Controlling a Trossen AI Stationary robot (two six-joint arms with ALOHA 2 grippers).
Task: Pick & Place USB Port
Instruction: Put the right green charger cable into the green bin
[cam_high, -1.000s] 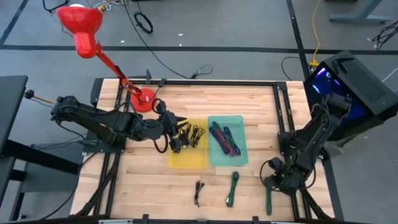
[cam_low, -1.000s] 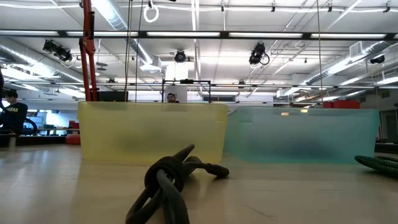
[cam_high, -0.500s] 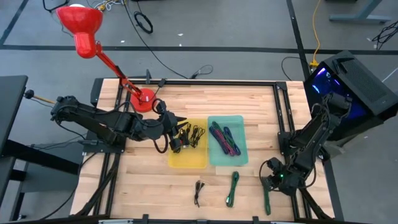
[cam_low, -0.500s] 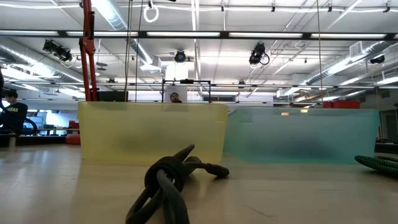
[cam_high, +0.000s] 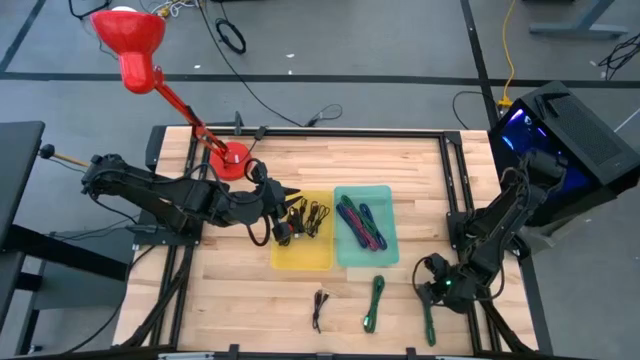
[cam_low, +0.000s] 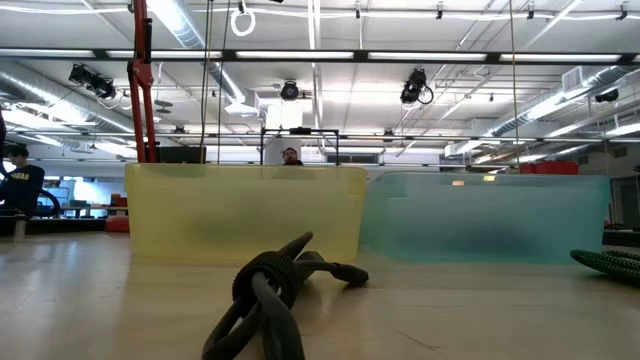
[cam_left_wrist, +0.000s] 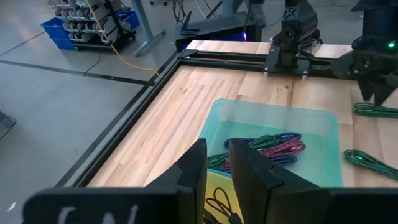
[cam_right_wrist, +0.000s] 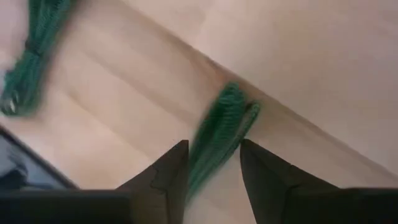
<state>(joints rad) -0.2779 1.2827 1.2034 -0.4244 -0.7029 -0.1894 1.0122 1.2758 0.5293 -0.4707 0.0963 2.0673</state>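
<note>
My right gripper (cam_high: 431, 293) is open, low over the table's near right part. Its fingers stand on either side of a green coiled cable (cam_right_wrist: 219, 142), which lies on the wood (cam_high: 431, 323). A second green cable (cam_high: 373, 303) and a black cable (cam_high: 319, 306) lie near the table's near edge; the black cable (cam_low: 268, 290) fills the low view's foreground. My left gripper (cam_left_wrist: 217, 167) hovers over the left end of the yellow bin (cam_high: 303, 232), its fingers a narrow gap apart. Black cables (cam_high: 305, 215) lie in the yellow bin. Coloured cables (cam_left_wrist: 267, 148) lie in the teal bin (cam_high: 365, 226).
A red desk lamp (cam_high: 135, 50) stands on its base (cam_high: 232, 160) at the table's far left. Black frame rails (cam_high: 452, 190) run along the table's sides. A computer tower (cam_high: 565, 130) sits off the right edge. People (cam_low: 20, 185) show in the room behind.
My right gripper has shifted a little toward the table's left, staying low over the green cable. The left arm has kept still.
</note>
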